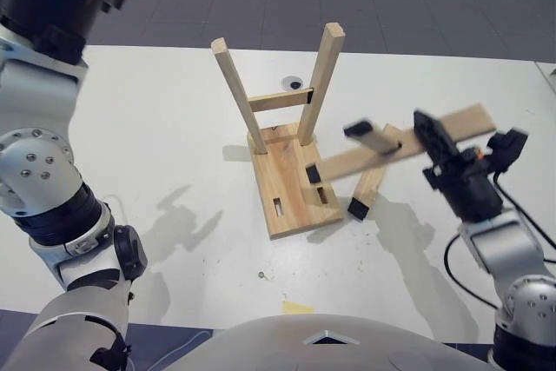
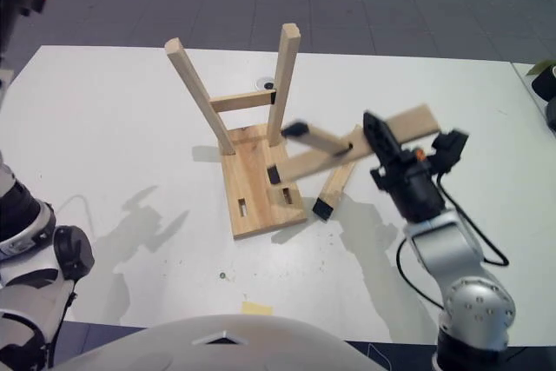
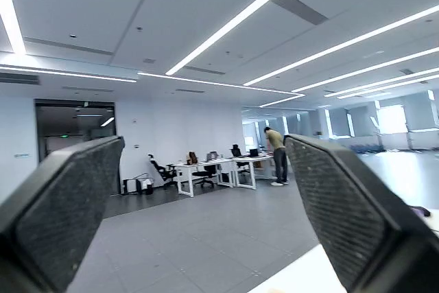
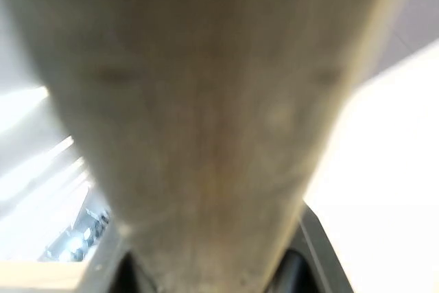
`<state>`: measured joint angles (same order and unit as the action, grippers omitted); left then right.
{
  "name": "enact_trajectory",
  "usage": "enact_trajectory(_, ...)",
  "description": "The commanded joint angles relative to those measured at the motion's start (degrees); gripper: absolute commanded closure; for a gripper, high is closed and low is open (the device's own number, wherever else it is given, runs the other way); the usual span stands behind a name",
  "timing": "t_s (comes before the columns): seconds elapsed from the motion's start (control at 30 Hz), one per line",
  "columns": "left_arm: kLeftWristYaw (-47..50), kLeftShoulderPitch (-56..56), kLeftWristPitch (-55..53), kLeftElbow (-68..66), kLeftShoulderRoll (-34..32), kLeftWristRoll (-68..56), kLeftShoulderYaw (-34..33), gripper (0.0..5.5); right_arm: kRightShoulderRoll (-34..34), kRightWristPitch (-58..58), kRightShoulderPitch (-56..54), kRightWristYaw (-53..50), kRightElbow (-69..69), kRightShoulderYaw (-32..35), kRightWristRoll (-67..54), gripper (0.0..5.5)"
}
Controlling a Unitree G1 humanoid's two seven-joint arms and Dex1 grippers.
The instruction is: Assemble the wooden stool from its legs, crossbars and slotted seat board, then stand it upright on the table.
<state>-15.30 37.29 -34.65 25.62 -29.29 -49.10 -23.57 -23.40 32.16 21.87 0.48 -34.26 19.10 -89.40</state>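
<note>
Seemingly, my right gripper [image 1: 433, 138] was clamped on the loose leg frame [image 1: 343, 165] by the seat board [image 1: 294, 210]; my left gripper [image 3: 206, 169] gaped wide.

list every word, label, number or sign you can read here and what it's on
No text can be read in these pictures.
seat board and leg frame: bare wood, no print.
yellow scrap on the table: no writing visible.
greenish sign in the far doorway: too small to read.
</note>
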Motion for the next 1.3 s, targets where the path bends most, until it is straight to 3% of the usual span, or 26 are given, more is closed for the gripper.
enact_trajectory(0.03, 2.57, -3.36, -1.31, 1.8, -0.56, 2.21, 1.87, 0.44, -0.78, 1.32, 5.5, 3.06, 1.43, 1.67, 1.27, 4.49)
enact_trajectory(0.13, 3.9, -4.57, -1.49, 3.36, 0.68, 1.51, 3.12, 0.1, 0.23, -0.41, 3.33, 2.44, 2.93, 1.81, 3.99, 4.49)
enact_trajectory(0.37, 4.34, -5.67, -1.68, 3.91, 1.93, 1.4, 5.66, 0.1, -0.37, -2.83, -4.35, 2.68, 2.81, 0.93, 12.57, 4.49)
enact_trajectory(0.6, 4.18, -6.57, -1.15, 3.83, 1.59, 2.28, 6.53, 0.1, -2.55, -1.62, -4.06, 7.14, 3.21, -3.17, 24.23, 4.49)
enact_trajectory(0.8, 3.34, -7.04, -1.1, 2.98, 1.73, 2.86, 7.42, 0.1, -8.19, -1.07, -4.6, 9.61, 3.17, -8.61, 37.4, 4.48)
enact_trajectory(1.07, 4.52, -5.29, -2.29, 3.83, 2.15, 3.99, 11.06, 0.1, -19.26, 13.73, -13.3, 1.8, 0.87, -7.38, 31.19, 4.48)
enact_trajectory(1.23, 5.05, -6.09, -1.84, 4.32, 2.98, 5.22, 13.44, 0.1, -21.45, 14.98, -22.36, 1.34, -1.87, -23.75, 46.22, 4.48)
enact_trajectory(1.3, 3.97, -5.95, -1.46, 4.17, 2.9, 6.03, 14.75, 0.1, -17.59, 14.8, -24.46, -1.07, 0.1, -24.12, 45.88, 4.44)
